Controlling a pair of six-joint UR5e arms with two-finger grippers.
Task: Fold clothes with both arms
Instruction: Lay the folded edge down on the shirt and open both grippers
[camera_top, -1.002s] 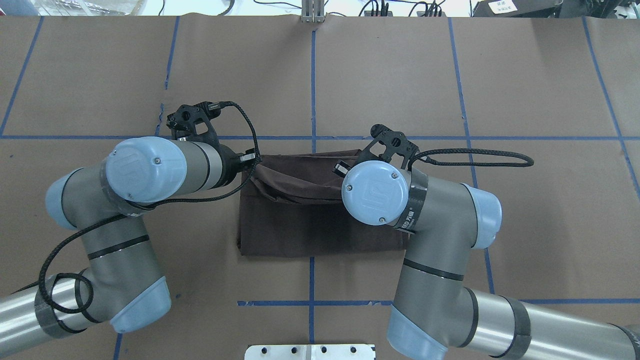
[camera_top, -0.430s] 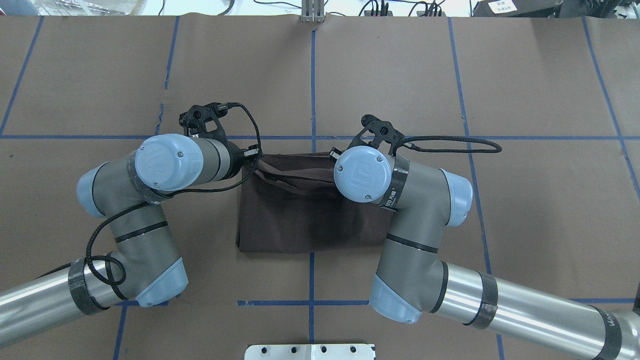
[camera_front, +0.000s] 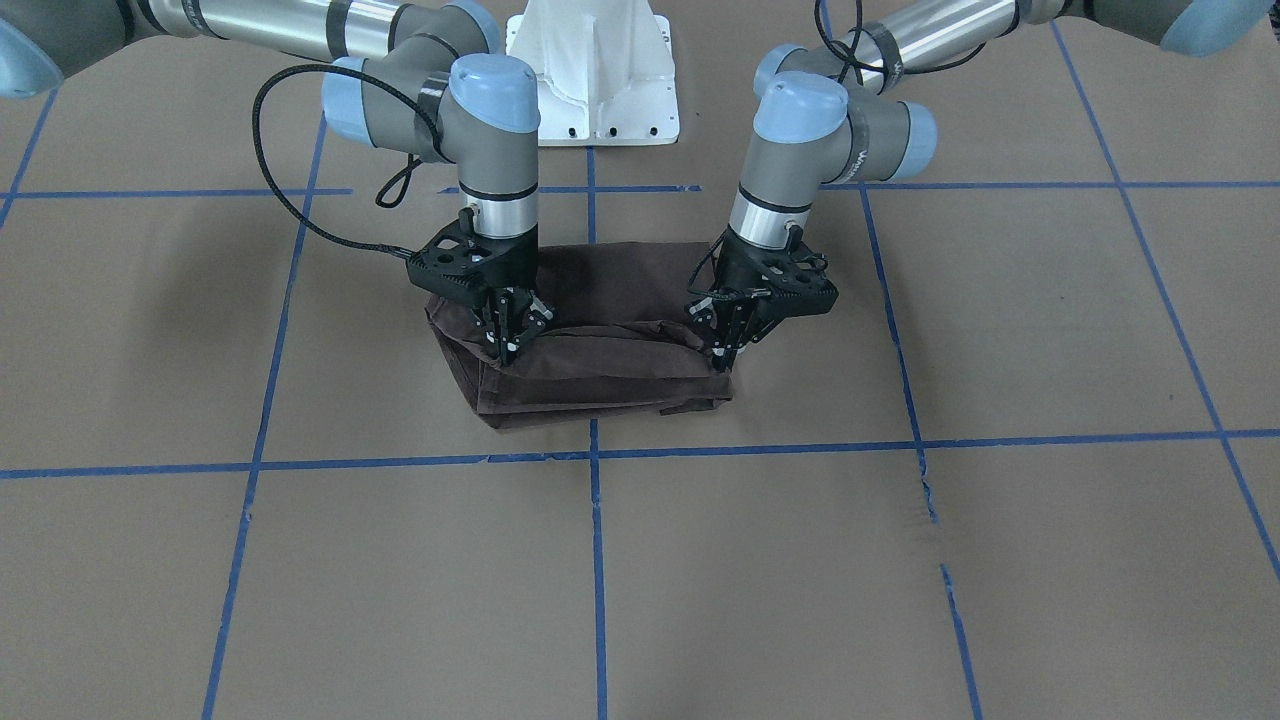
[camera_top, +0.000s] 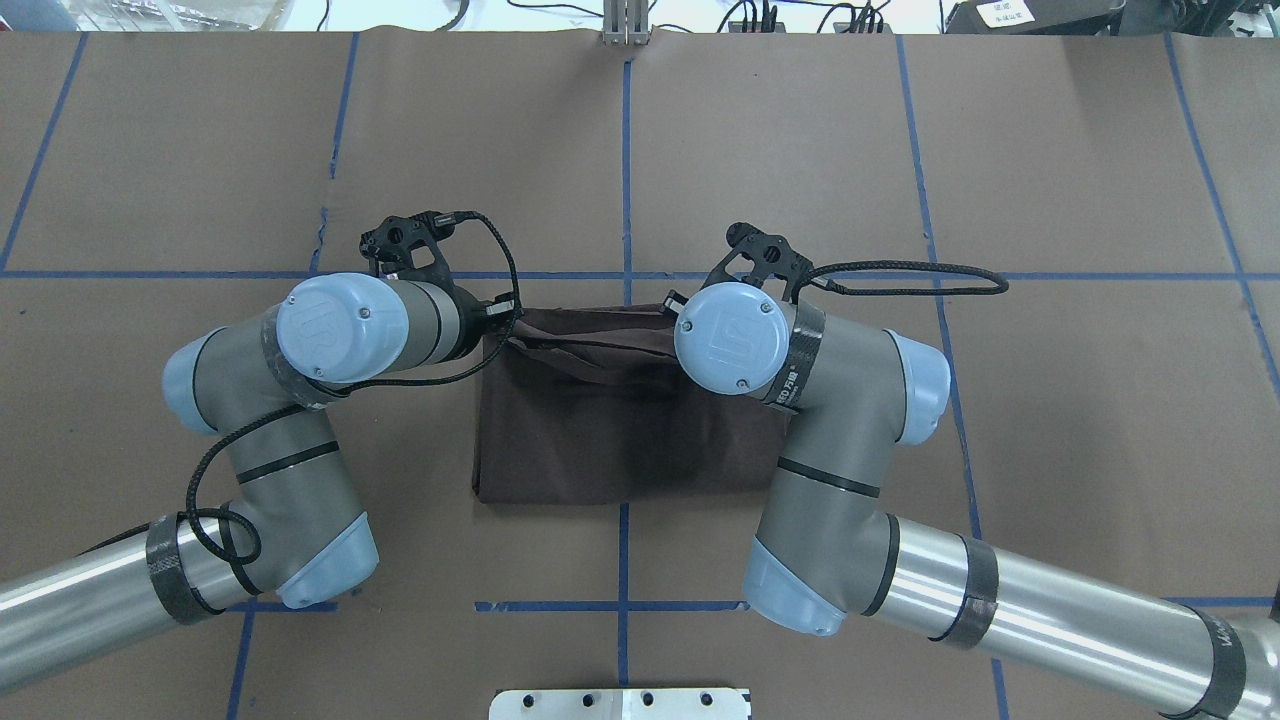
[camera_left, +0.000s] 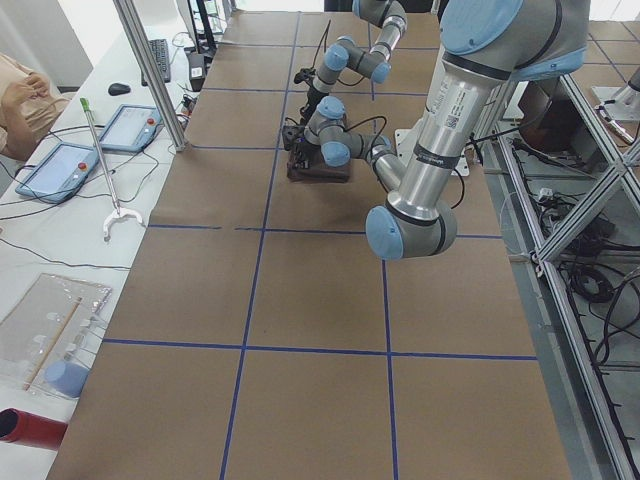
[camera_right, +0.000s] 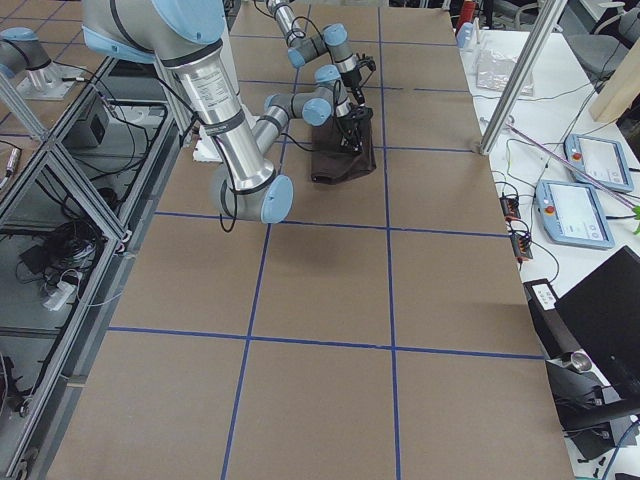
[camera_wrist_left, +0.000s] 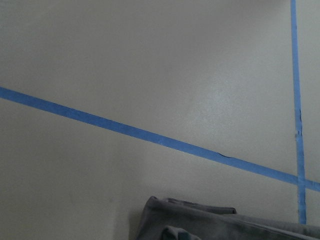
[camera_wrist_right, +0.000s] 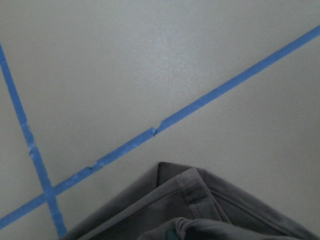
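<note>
The dark brown T-shirt (camera_front: 610, 285) lies folded into a rectangle at the table's middle (camera_top: 600, 440). My left gripper (camera_front: 722, 350) is shut on the shirt's far edge at one corner. My right gripper (camera_front: 505, 350) is shut on the same edge at the other corner. Both hold that edge slightly raised, so the cloth sags between them. In the overhead view the left gripper (camera_top: 503, 312) shows beside its wrist, while the right gripper is mostly hidden under its wrist. Each wrist view shows a shirt corner (camera_wrist_left: 200, 222) (camera_wrist_right: 200, 205) at the bottom. Collar, logo and tags are hidden.
The brown table cover is marked by blue tape lines (camera_front: 590, 452). The white pedestal base (camera_front: 595, 70) stands at the robot's side. Tablets (camera_left: 55, 170) and a grabber stick (camera_left: 100, 160) lie on a side bench beyond the table's far edge.
Both arms moved inward. The right gripper carried its corner left and away from the robot, and the shirt's right side drew in. Both grippers stayed shut on the cloth.
</note>
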